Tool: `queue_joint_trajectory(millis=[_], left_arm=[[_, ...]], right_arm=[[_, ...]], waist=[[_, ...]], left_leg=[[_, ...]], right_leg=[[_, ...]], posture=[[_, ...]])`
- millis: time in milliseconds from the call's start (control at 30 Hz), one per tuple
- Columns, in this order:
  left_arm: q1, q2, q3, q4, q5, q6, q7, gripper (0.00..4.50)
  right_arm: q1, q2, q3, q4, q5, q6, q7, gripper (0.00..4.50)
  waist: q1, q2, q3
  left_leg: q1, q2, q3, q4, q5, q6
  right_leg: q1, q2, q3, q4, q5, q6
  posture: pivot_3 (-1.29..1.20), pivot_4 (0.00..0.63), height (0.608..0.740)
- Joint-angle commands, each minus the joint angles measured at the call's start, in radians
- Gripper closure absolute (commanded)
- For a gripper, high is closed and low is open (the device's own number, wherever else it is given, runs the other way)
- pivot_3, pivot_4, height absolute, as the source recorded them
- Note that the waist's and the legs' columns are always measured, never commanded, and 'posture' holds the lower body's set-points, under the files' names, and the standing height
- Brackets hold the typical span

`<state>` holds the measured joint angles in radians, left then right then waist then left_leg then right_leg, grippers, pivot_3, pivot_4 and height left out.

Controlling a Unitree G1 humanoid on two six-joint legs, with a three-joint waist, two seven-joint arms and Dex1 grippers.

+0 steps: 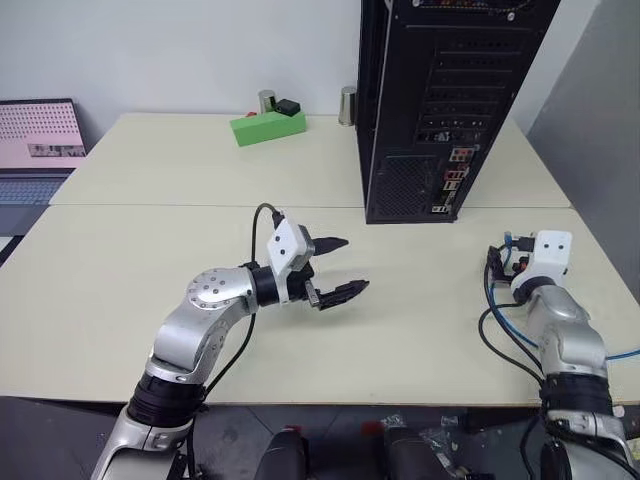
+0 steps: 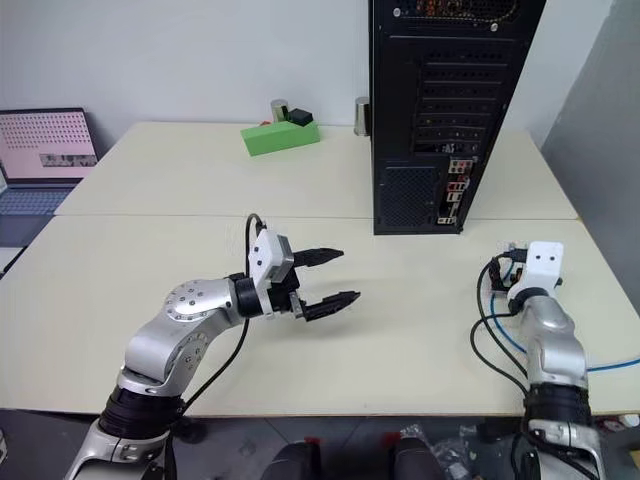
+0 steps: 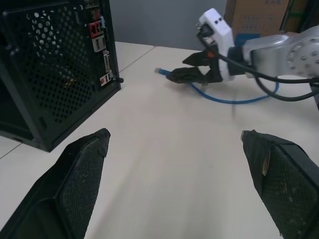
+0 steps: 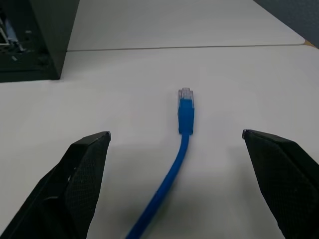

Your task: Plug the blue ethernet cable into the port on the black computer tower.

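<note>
The black computer tower [image 1: 450, 100] stands upright at the back right of the table, its rear panel of ports [image 3: 99, 45] facing me. The blue ethernet cable [image 4: 185, 112] lies flat on the table in front of the tower and to its right. Its clear plug points toward the far edge. My right gripper [image 4: 175, 133] is open and low over the table, straddling the cord just behind the plug without touching it. My left gripper [image 1: 352, 265] hovers open and empty above the table's middle, pointing right toward the tower and the right gripper [image 3: 182, 68].
A green box [image 1: 268, 127] and two metal cylinders [image 1: 266, 100] [image 1: 346, 104] sit at the back of the table [image 1: 180, 230]. A laptop [image 1: 38, 140] stands off the far left. Slack blue cable [image 3: 234, 99] loops beside my right arm.
</note>
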<state>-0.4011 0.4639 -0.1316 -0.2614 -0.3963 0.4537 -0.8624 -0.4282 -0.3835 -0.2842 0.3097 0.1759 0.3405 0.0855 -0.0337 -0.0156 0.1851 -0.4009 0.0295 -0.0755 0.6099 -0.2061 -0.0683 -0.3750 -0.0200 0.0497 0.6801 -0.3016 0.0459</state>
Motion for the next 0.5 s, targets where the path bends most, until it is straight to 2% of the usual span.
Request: queue_joint_trajectory(millis=[33, 67, 100, 133, 333, 500], left_arm=[[-0.012, -0.007, 0.003, -0.032, -0.016, -0.005, -0.001, 0.00], [-0.010, -0.007, 0.004, -0.032, -0.016, -0.007, -0.001, 0.00], [-0.006, -0.006, 0.005, -0.033, -0.015, -0.008, -0.001, 0.00], [-0.004, -0.005, 0.005, -0.034, -0.014, -0.009, -0.001, 0.00], [0.002, -0.002, 0.010, -0.031, -0.011, -0.011, 0.002, 0.00], [0.008, -0.001, 0.010, -0.036, -0.011, -0.008, 0.006, 0.00]], right_arm=[[-0.058, -0.004, 0.000, 0.096, -0.020, -0.033, -0.015, 0.01], [-0.067, -0.007, 0.003, 0.116, -0.027, -0.035, -0.022, 0.01], [-0.072, -0.009, 0.004, 0.132, -0.033, -0.035, -0.030, 0.37], [-0.076, -0.011, 0.004, 0.143, -0.037, -0.036, -0.035, 0.46], [-0.091, -0.008, 0.016, 0.187, -0.052, -0.042, -0.032, 1.83], [-0.093, -0.012, 0.012, 0.197, -0.049, -0.041, -0.042, 3.14]], waist=[[0.000, 0.000, 0.000], [0.000, 0.000, 0.000], [0.000, 0.000, 0.000], [-0.001, 0.000, 0.000], [-0.001, 0.000, 0.000], [0.000, 0.000, 0.000]], left_leg=[[0.000, 0.000, 0.000, 0.000, 0.000, 0.000], [0.000, 0.000, 0.000, 0.000, 0.000, 0.000], [0.000, 0.000, 0.000, 0.000, 0.000, 0.000], [0.000, 0.000, 0.000, 0.000, 0.000, 0.000], [0.000, 0.000, 0.000, 0.000, 0.000, 0.000], [0.000, 0.000, 0.000, 0.000, 0.000, 0.000]], right_leg=[[0.000, 0.000, 0.000, 0.000, 0.000, 0.000], [0.000, 0.000, 0.000, 0.000, 0.000, 0.000], [0.000, 0.000, 0.000, 0.000, 0.000, 0.000], [0.000, 0.000, 0.000, 0.000, 0.000, 0.000], [0.000, 0.000, 0.000, 0.000, 0.000, 0.000], [0.000, 0.000, 0.000, 0.000, 0.000, 0.000]], posture=[[0.00, 0.150, 0.740], [0.00, 0.150, 0.740], [0.00, 0.150, 0.740], [0.00, 0.150, 0.740], [0.00, 0.150, 0.740], [0.00, 0.150, 0.740]])
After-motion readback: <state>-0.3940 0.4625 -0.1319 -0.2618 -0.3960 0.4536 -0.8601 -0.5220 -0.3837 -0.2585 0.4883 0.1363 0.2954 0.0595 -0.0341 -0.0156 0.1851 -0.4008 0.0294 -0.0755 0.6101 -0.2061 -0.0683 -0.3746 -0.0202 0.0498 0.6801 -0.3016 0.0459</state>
